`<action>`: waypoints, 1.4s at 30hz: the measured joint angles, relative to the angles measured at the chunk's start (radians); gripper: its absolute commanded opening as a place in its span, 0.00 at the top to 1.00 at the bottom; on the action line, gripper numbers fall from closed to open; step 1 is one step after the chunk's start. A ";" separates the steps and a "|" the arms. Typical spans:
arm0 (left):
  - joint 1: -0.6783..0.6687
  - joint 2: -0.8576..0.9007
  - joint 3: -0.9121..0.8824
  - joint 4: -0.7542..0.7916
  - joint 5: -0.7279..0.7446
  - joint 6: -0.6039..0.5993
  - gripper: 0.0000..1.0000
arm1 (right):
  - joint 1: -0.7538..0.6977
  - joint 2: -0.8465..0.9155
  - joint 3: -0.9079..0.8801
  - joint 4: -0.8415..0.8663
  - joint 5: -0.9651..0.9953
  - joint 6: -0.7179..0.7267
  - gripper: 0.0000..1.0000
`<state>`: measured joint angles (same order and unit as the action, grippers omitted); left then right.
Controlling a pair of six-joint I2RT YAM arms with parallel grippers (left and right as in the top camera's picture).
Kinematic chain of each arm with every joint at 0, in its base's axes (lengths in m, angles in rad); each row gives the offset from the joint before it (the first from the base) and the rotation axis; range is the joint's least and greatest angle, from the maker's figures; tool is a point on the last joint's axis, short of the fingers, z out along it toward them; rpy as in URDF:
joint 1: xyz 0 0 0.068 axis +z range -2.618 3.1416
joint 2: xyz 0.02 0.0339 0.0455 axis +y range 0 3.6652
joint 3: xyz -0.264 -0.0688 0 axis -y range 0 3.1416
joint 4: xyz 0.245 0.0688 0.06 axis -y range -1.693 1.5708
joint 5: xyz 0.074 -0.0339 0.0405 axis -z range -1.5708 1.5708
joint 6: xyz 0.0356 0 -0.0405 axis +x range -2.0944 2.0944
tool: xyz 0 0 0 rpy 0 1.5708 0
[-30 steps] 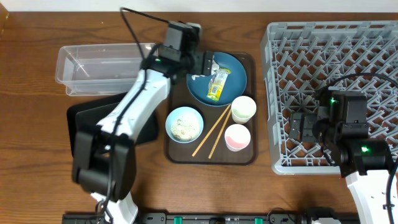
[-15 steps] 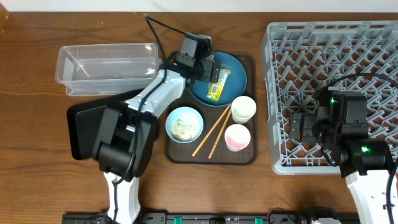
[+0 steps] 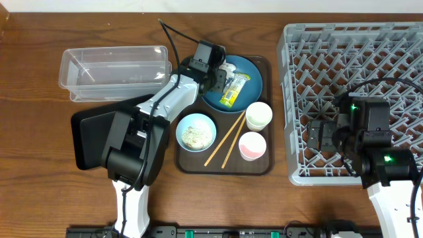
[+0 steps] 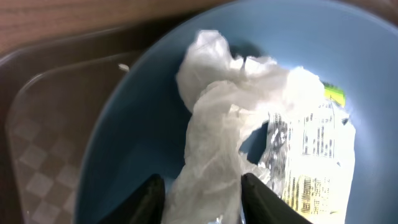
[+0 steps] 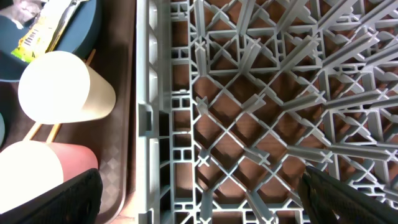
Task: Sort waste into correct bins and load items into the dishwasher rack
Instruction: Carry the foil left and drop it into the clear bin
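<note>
Left wrist: your left hand (image 4: 200, 186) is closing on the crumpled white tissue (image 4: 217, 118) on the blue plate (image 4: 134, 137); right hand (image 5: 205, 199) spread above the rack (image 5: 261, 93).

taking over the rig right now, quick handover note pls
Left gripper: closing on the tissue, still on the blue plate.
Right gripper: open, empty, over the rack.
Wrapper on the plate; bowl with scraps, white cup, pink cup and chopsticks on the brown tray.
Done: nothing visible in clear tub, black tray or rack.
Left: bin waste, load dishes.
</note>
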<state>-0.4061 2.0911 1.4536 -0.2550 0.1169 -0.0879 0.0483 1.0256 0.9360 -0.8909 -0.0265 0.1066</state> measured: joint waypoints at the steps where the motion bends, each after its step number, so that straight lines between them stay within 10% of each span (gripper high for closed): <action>1: 0.000 0.000 0.000 -0.008 0.000 0.000 0.71 | 0.000 0.000 0.000 0.000 0.000 0.000 0.01; 4: 0.000 0.000 0.000 -0.023 0.002 -0.004 0.94 | 0.000 0.000 0.000 -0.001 0.000 0.000 0.01; 34: 0.394 -0.373 0.005 -0.290 0.006 0.006 0.93 | 0.000 0.000 0.000 -0.002 0.000 0.000 0.01; 37: 0.433 -0.370 -0.005 -0.300 0.006 0.010 0.57 | 0.000 0.000 0.000 -0.002 0.000 0.000 0.01; 42: 0.441 -0.370 -0.008 -0.307 0.007 0.012 0.34 | 0.000 0.000 0.000 -0.002 0.000 0.000 0.01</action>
<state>0.0349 1.7214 1.4460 -0.5625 0.1242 -0.0761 0.0483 1.0256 0.9360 -0.8925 -0.0269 0.1066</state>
